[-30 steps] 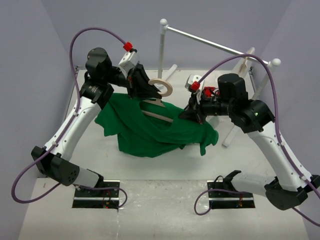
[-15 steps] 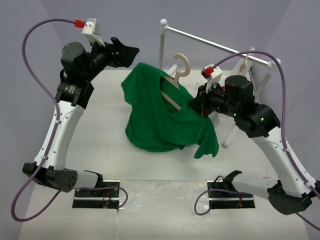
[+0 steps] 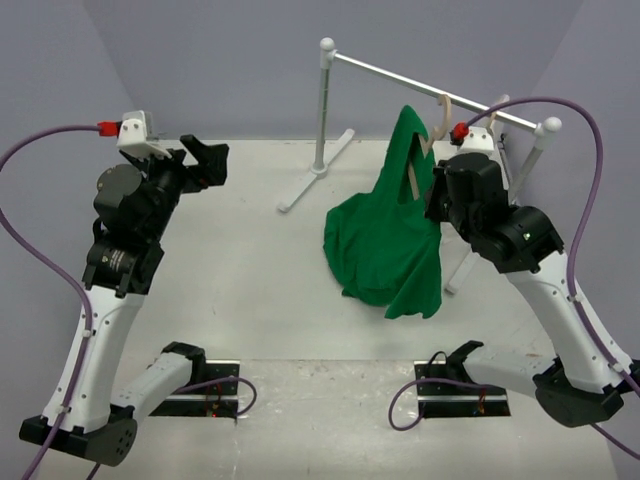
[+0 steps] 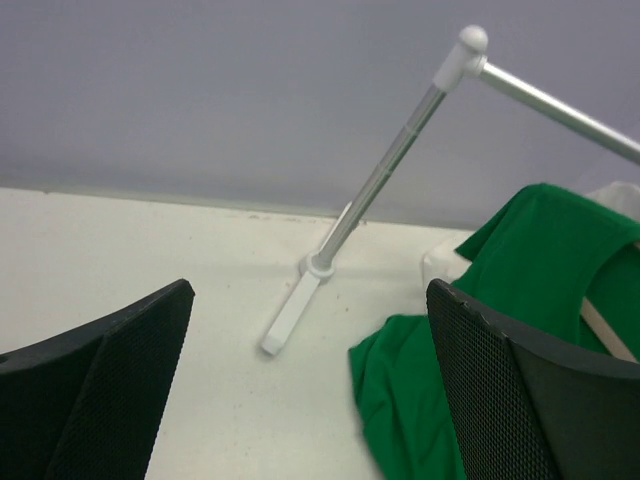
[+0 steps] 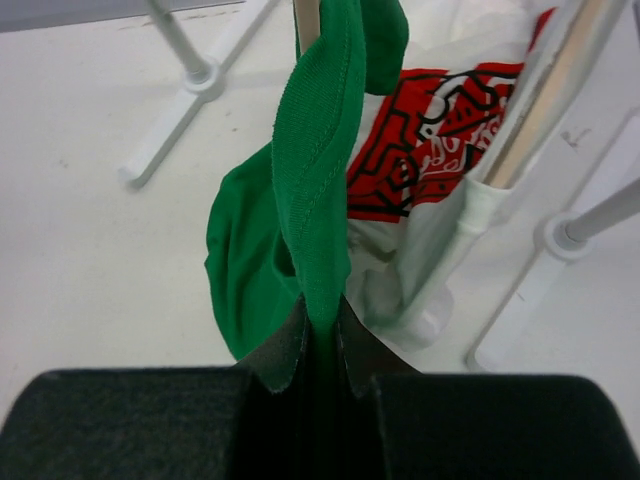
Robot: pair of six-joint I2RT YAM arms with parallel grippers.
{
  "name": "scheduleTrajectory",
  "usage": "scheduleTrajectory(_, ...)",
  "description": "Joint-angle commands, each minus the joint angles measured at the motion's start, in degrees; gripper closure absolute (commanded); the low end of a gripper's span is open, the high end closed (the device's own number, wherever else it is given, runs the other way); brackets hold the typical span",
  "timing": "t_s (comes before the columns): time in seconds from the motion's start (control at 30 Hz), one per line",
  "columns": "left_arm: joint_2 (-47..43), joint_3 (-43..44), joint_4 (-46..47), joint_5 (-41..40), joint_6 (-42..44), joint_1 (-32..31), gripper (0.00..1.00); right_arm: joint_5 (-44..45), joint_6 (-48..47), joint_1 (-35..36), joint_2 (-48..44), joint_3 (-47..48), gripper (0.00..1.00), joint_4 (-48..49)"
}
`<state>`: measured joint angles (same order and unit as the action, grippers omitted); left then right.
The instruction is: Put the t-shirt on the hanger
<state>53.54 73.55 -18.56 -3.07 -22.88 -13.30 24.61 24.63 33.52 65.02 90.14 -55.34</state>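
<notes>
Fingers [image 5: 275,360] of the right gripper [image 5: 320,335] clench the green fabric t-shirt [image 3: 385,235], now raised on its light tan wooden hanger [image 3: 424,152] to the white metal rail [image 3: 400,75] at the desk [image 3: 260,290] far-right corner; left gripper [image 4: 310,290] released, withdrawn.

Robotics lab test cell. Two robot arms, left arm [image 3: 85,340] and right arm [image 3: 555,300], sit bolted on dark plates [image 3: 180,403] at the near edge of a bare white surface [image 3: 250,300]. Plain lilac walls [image 3: 220,60] box it in. Purple cables [image 3: 55,133] loop off the arms. Props: small white rack [image 3: 430,88], green t-shirt [image 3: 385,240].
</notes>
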Motion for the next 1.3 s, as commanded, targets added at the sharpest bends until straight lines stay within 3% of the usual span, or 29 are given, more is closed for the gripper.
scheduleTrajectory(0.0, -2.3, -6.5, -0.4, 3.6, 3.1, -0.1, 0.00, 13.5, 5.4, -0.2, 1.7, -0.5, 1.00, 8.1)
scheduleTrajectory(0.23, -7.7, -16.2, -2.8, 3.9, 2.8, -0.1, 0.00, 11.7, 4.4, -2.8, 8.2, 5.3, 1.00, 12.7)
scheduleTrajectory(0.33, -13.6, -21.4, -3.5, 4.7, 2.6, -0.1, 0.00, 6.2, 4.6, -5.7, 13.1, 10.1, 1.00, 12.8)
scheduleTrajectory(0.6, -21.3, -32.3, -2.8, 4.7, 4.1, -0.1, 0.00, 7.2, 5.3, -8.1, 24.1, 18.7, 1.00, 10.6)
scheduleTrajectory(0.8, -22.9, -37.8, -1.1, 8.3, 5.2, -0.2, 0.00, 7.6, 8.4, -7.3, 24.3, 8.3, 1.00, 15.9)
scheduleTrajectory(1.1, -22.5, -37.9, -0.7, 9.3, 5.5, -0.3, 0.00, 8.1, 11.2, -3.2, 24.9, 4.2, 0.99, 20.4)
scheduleTrajectory(1.2, -21.8, -37.4, -1.4, 3.1, 4.3, -0.3, 0.00, 4.6, 11.3, -2.3, 24.3, 4.3, 0.74, 22.8)
scheduleTrajectory(1.27, -20.2, -36.6, -3.4, -1.9, 2.5, -0.2, 0.00, 2.4, 11.1, -2.1, 23.5, 5.4, 0.49, 22.3)
